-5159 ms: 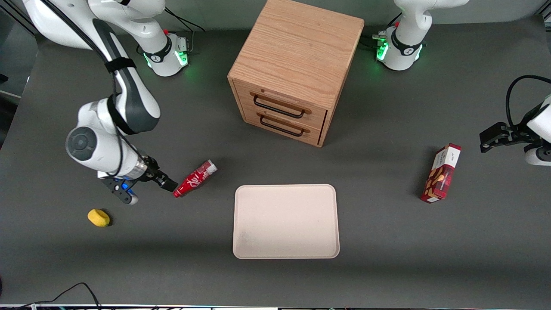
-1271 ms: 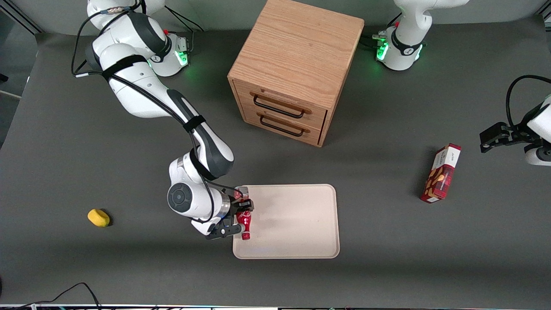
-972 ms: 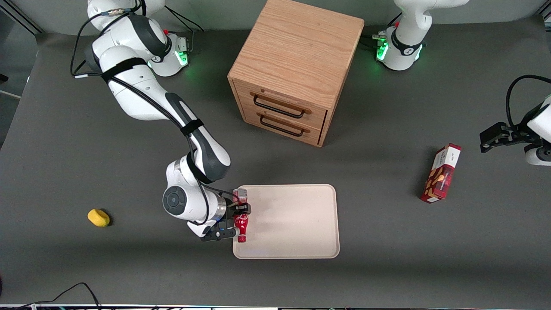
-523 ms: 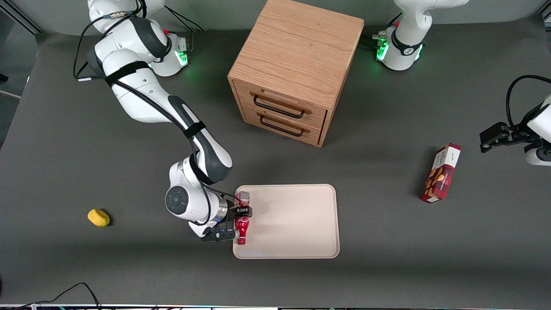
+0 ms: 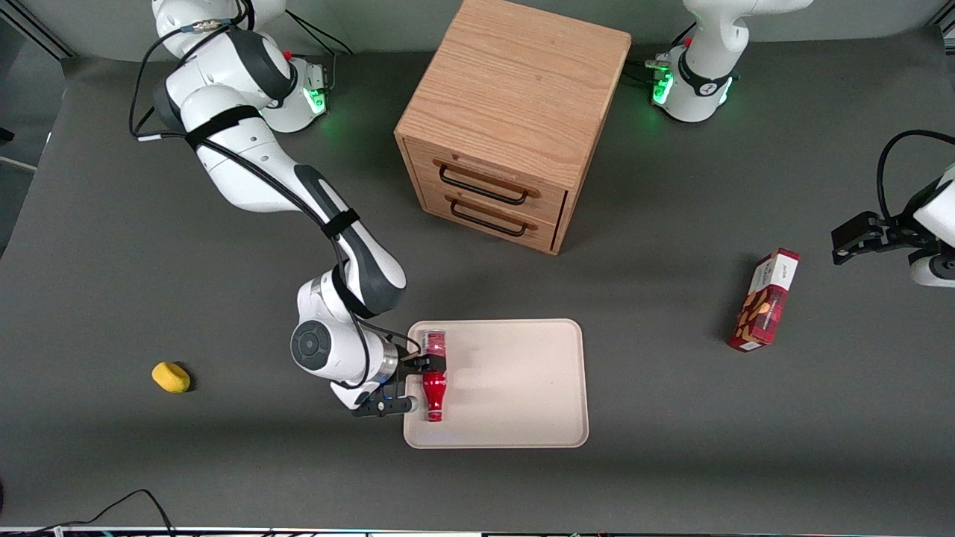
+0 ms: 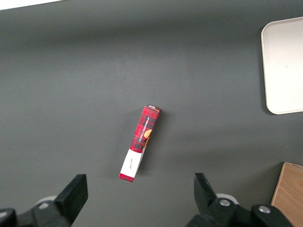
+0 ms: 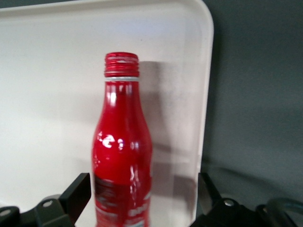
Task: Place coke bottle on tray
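Observation:
The coke bottle (image 5: 434, 379) is small, slim and red. It lies on its side on the beige tray (image 5: 515, 388), close to the tray's edge at the working arm's end, with its red cap nearer the front camera. My right gripper (image 5: 412, 385) hangs low over that tray edge and is open. In the right wrist view the bottle (image 7: 123, 142) lies between the spread fingers (image 7: 79, 191) on the tray (image 7: 47, 71), and the gripper (image 7: 142, 191) does not clamp it.
A wooden drawer cabinet (image 5: 507, 112) stands farther from the front camera than the tray. A red snack box (image 5: 765, 302) lies toward the parked arm's end and also shows in the left wrist view (image 6: 139, 144). A yellow object (image 5: 171, 377) lies toward the working arm's end.
The gripper carried the bottle from the table to the tray edge. In the last half second the fingers opened and the bottle shifted a little further onto the tray.

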